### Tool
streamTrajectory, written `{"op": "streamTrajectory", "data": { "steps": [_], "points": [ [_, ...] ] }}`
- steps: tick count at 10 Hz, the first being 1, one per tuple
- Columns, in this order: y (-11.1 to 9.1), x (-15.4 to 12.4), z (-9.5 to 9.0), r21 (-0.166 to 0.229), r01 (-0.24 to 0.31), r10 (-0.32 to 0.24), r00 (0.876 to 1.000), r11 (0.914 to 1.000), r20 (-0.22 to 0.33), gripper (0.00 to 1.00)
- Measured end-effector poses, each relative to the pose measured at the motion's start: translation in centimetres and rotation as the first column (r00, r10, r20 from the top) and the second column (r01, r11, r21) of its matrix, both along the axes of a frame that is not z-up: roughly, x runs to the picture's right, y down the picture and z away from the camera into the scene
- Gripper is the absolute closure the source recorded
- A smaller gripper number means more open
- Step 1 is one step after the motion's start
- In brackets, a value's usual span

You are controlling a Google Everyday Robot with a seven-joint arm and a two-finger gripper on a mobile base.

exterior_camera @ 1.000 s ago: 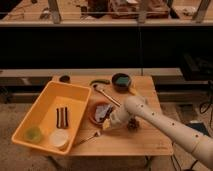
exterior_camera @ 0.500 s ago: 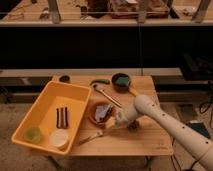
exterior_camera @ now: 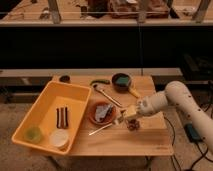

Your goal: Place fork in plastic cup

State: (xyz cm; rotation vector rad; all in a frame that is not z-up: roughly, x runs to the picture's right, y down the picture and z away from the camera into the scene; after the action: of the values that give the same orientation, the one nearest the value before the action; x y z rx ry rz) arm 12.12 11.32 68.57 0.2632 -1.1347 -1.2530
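The gripper (exterior_camera: 123, 118), at the end of the white arm (exterior_camera: 170, 100), hangs well above the wooden tabletop (exterior_camera: 142, 142), at the right rim of the round brown bowl (exterior_camera: 93, 115). It is pressed together, pinching the fork. The small slim silver metal fork (exterior_camera: 102, 129) is held above the tabletop, slanting from just below the gripper's tip down toward the picture's left. Its near end is in the gripper.

Half a second ago the gripper stood nearer over the bowl, and a second ago farther left still. It has drawn back to the right, and the arm's thick joint has gone with it toward the tabletop's right edge. The fork's near end appears to have shifted slightly right as well.

Just right of and below the gripper sits a small dark object (exterior_camera: 132, 125). A grey crumpled thing (exterior_camera: 104, 111) lies in the bowl. Beyond the gripper, toward the far edge, lie a long-handled silver utensil (exterior_camera: 107, 95) and a dark round pan with a yellow handle (exterior_camera: 120, 80).

Well apart to the left is the yellow plastic bin (exterior_camera: 47, 102). In its near corner stands the small round translucent yellowish-green plastic cup (exterior_camera: 33, 133), and just beside that a pale cream-white round cup (exterior_camera: 59, 138). Two dark brown bars (exterior_camera: 61, 117) lie behind them. The bin's contents sit as they did before.
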Motion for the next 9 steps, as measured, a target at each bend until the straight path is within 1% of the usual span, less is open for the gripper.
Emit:
{"op": "streamTrajectory", "data": {
  "steps": [1,2,3,4,6,7,8,9],
  "points": [
    [-1.4,0.5,-1.2,0.005,-0.018,0.018,1.0,0.9998,0.007,1.0],
    [-3.7,0.7,-2.3,0.005,-0.049,0.049,0.999,0.9988,0.009,1.0],
    [-5.6,0.4,-2.7,0.007,-0.063,0.062,0.998,0.998,0.003,1.0],
    [-7.0,-0.1,-3.0,0.012,-0.064,0.064,0.998,0.9979,-0.002,1.0],
    [-10.1,-3.2,-3.3,0.022,-0.046,0.047,0.999,0.9987,-0.023,1.0],
    [-11.0,-5.0,-3.1,0.026,-0.035,0.036,0.999,0.9991,-0.032,1.0],
    [-12.2,-7.9,-2.8,0.034,-0.009,0.011,0.999,0.9994,-0.05,1.0],
    [-13.2,-11.2,-2.4,0.043,0.03,-0.027,0.997,0.9986,-0.076,1.0]
  ]
}}
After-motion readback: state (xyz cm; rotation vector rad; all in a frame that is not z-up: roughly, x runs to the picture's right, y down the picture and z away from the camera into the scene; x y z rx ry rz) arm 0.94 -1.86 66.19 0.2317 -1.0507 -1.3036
